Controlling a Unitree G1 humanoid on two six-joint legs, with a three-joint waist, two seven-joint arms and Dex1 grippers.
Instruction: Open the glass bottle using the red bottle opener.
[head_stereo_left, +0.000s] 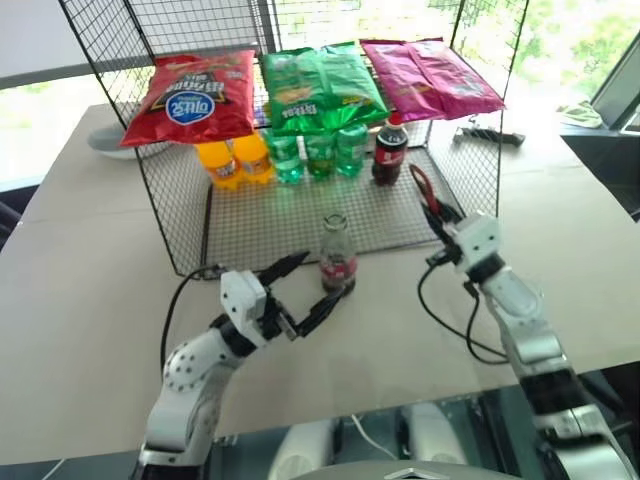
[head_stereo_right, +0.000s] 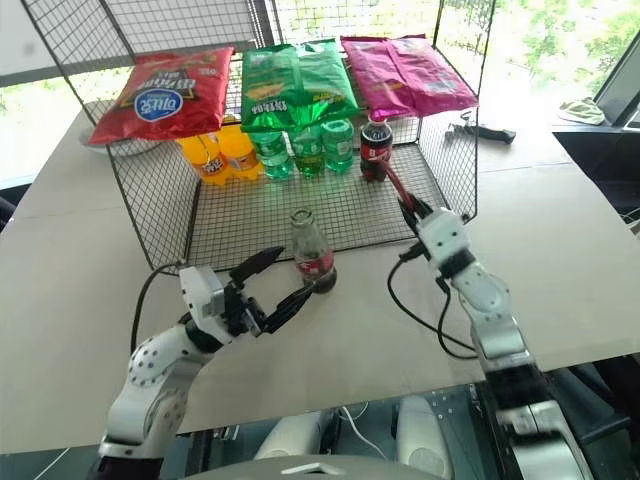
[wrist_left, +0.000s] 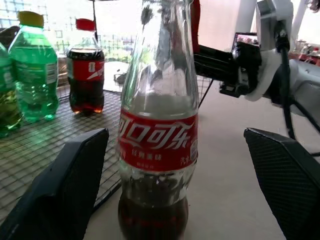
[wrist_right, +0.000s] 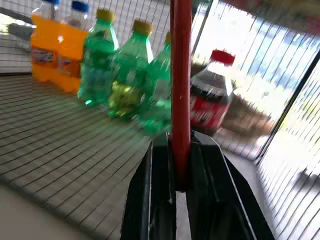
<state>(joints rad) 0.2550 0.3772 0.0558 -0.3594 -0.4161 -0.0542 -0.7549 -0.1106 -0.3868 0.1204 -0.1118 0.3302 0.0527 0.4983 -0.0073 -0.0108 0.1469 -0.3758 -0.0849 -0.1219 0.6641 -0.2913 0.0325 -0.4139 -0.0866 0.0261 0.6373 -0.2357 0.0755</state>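
The glass bottle (head_stereo_left: 338, 256) stands upright at the front edge of the wire shelf, with dark cola at its bottom and a red label band (wrist_left: 157, 142). My left gripper (head_stereo_left: 305, 287) is open just in front of it, one finger on each side of the bottle's lower part and apart from the glass. My right gripper (head_stereo_left: 436, 212) is shut on the red bottle opener (head_stereo_left: 421, 186), which sticks up and away from its fingers, to the right of the bottle. In the right wrist view the opener (wrist_right: 180, 85) is clamped edge-on between the two black fingers.
A wire rack (head_stereo_left: 300, 215) holds orange bottles (head_stereo_left: 233, 160), green plastic bottles (head_stereo_left: 318, 153) and a plastic cola bottle (head_stereo_left: 389, 151). Snack bags (head_stereo_left: 320, 85) lie on its upper shelf. A dark tool (head_stereo_left: 488, 136) lies on the table at the back right.
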